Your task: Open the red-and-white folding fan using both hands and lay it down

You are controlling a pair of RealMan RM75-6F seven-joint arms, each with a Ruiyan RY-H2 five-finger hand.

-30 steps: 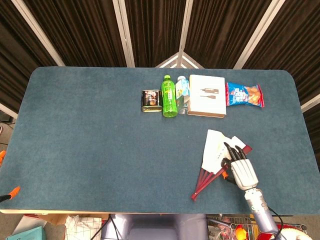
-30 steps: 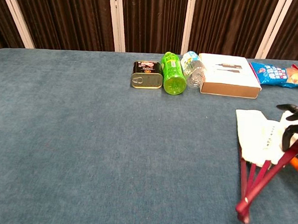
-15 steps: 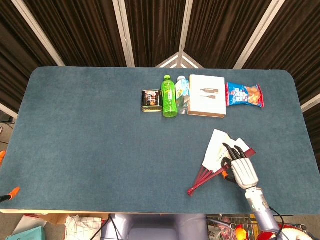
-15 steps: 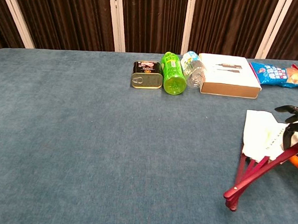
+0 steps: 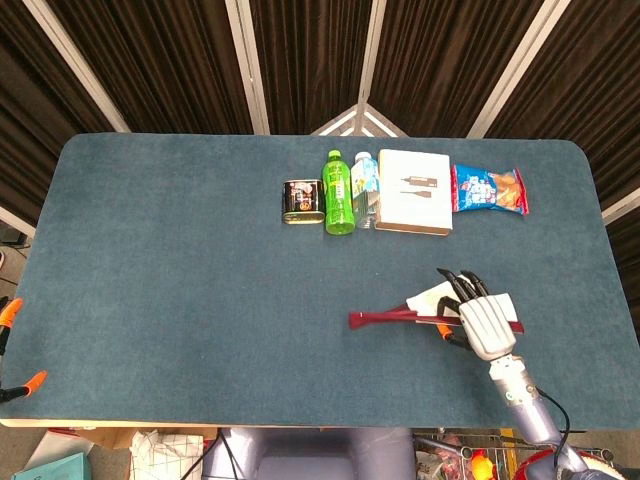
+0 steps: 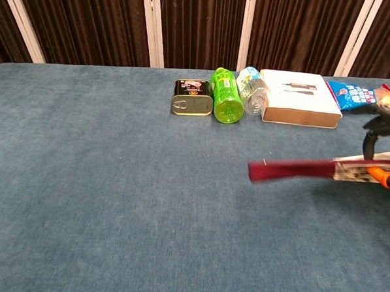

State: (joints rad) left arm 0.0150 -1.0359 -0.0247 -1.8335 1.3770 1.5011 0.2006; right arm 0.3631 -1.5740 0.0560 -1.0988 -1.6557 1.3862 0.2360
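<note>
The red-and-white folding fan [image 5: 400,318] is off the table near the front right, gripped by my right hand [image 5: 484,325]. Its red ribs are gathered into one bar pointing left, roughly level. A small wedge of white paper [image 5: 430,298] shows behind the ribs by the fingers. In the chest view the fan [image 6: 292,169] crosses the right half as a blurred red bar, and my right hand [image 6: 381,126] holds its right end at the frame edge. My left hand shows only at the left edge of the head view.
A row stands at the back of the blue table [image 5: 180,280]: a dark tin can [image 5: 301,201], a green bottle [image 5: 340,193], a clear bottle [image 5: 364,190], a white box [image 5: 414,191] and a snack bag [image 5: 489,190]. My left hand's orange fingertips [image 5: 10,312] sit at the left edge.
The fan was lying partly spread on the table under my right hand. It has been lifted and swung, its ribs now bunched together and pointing left instead of toward the front.
</note>
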